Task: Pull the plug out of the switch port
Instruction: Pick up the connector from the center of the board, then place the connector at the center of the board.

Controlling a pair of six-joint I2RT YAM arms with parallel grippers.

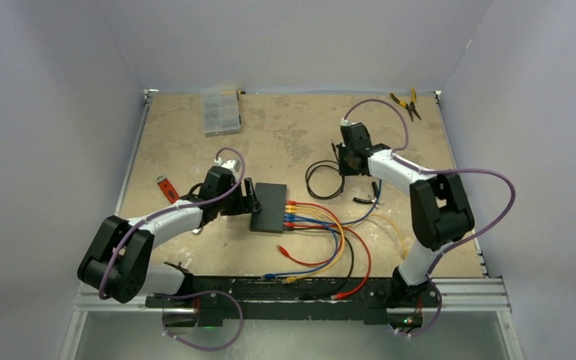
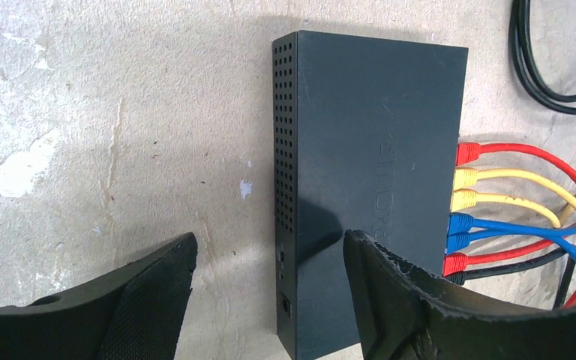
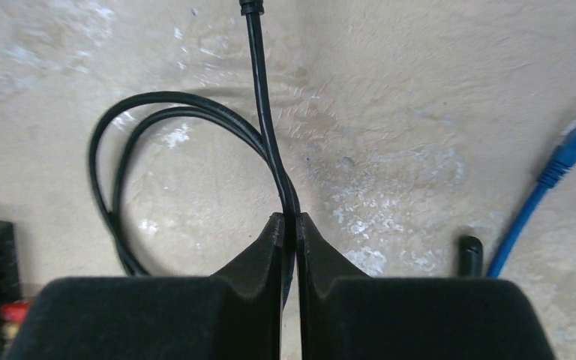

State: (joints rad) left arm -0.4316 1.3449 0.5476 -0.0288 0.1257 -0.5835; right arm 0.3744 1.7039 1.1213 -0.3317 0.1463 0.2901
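Left pincer [image 2: 270, 238]: spread; switch [image 2: 375, 150] just ahead, lengthwise, plugs [image 2: 461, 199] on right edge. Right pincer [image 3: 289, 219]: pinching black cable [image 3: 262, 112], switch off left.

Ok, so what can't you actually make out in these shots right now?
Left wrist: sockets of the switch face away; only the coloured plugs show, and its near end is cut by the bottom edge.
Right wrist: the black cable pinched in the right gripper leaves the top edge, end unseen.
Top: contents of the clear box are too small.
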